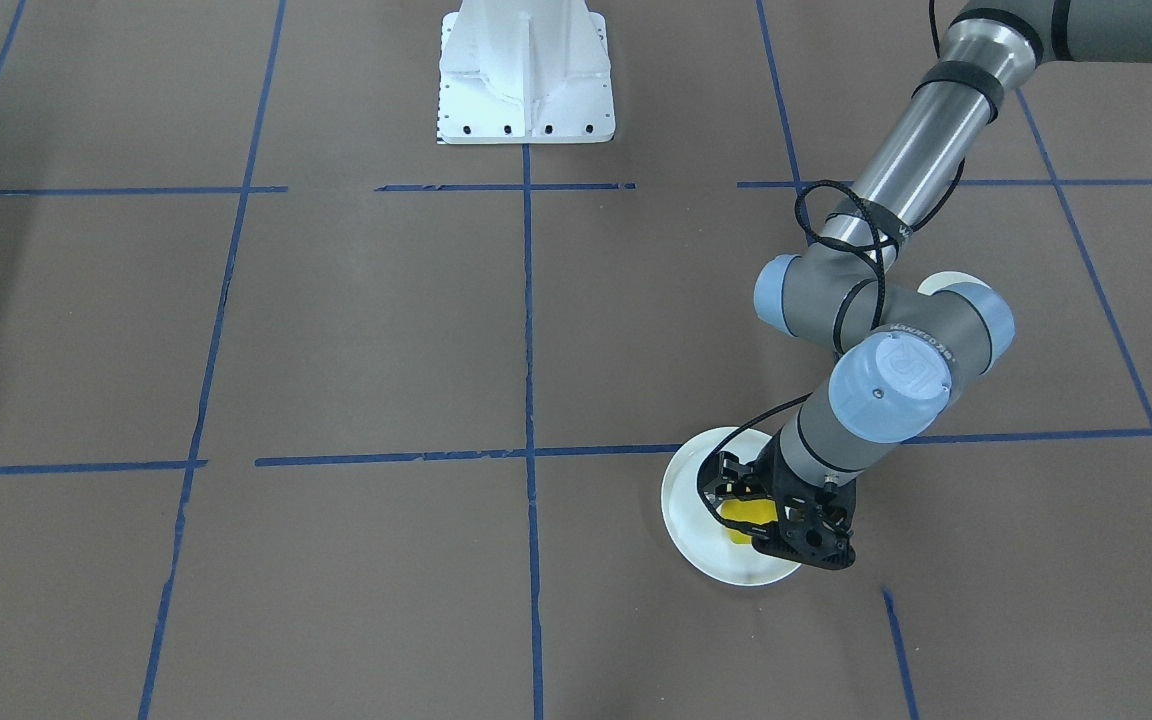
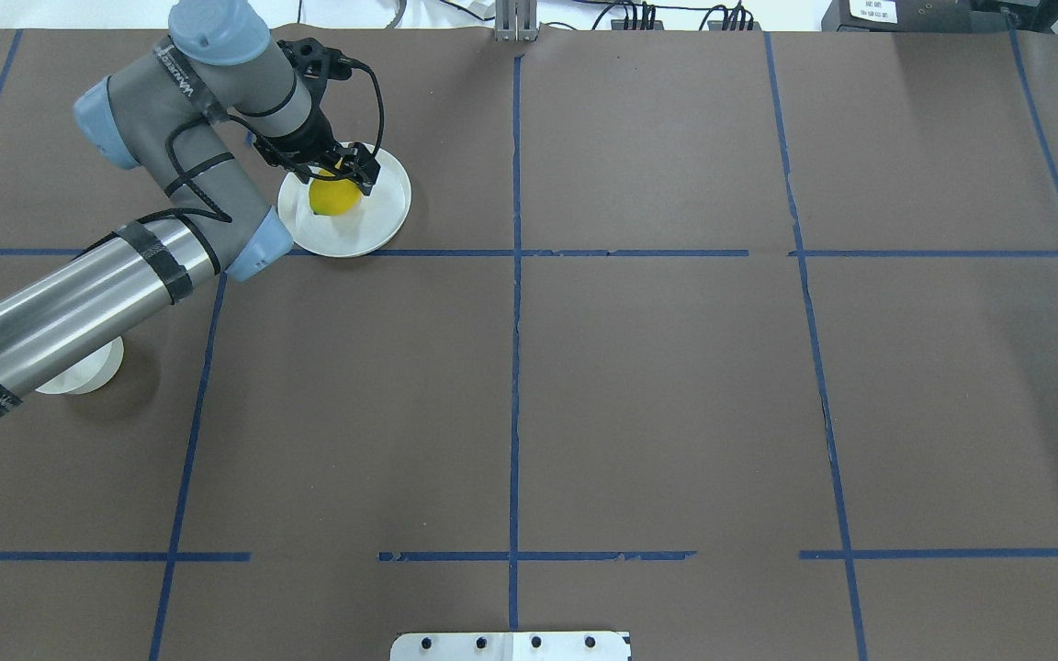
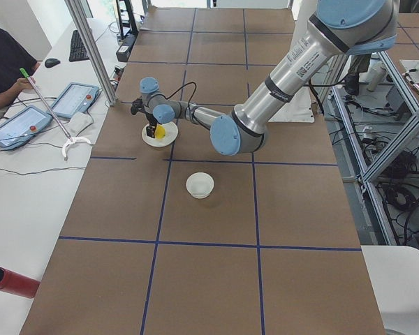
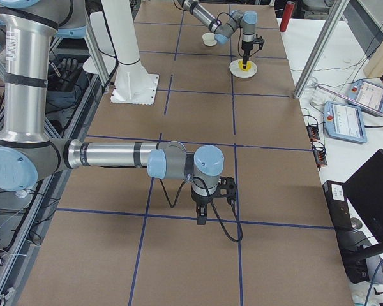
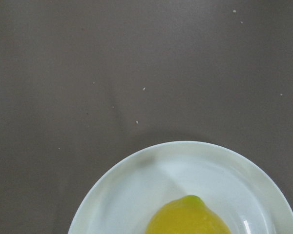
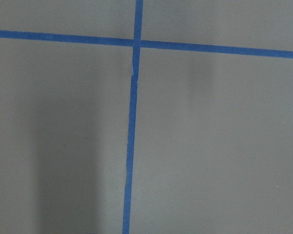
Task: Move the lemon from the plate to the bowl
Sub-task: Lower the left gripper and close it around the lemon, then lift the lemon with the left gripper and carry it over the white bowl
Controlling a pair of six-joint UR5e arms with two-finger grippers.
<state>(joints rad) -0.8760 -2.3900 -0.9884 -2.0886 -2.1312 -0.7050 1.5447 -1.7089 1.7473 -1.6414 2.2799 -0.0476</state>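
Overhead exterior puts the left gripper [image 2: 338, 173] low over the plate [image 2: 391, 216], with its jaws either side of the lemon [image 2: 334, 197]. Whether they already press on the fruit I cannot tell. The left wrist view shows no fingers, only the lemon's pointed green-tipped end with white plate around it, so the fruit looks to be resting on the plate, not lifted.

By my reading the task is at its first step. The reach to the lemon is made, the grasp I cannot confirm either way, and the lift, the carry and the drop are all left to do.

The plate holds the lemon and nothing else. The bowl [image 3: 200, 185] stands well apart from the plate, nearer the robot, on the brown table [image 2: 658, 395]. In the exterior left view it looks empty.

The right gripper [image 4: 201, 220] hangs over bare table far from both dishes, and its jaws stand wide open.
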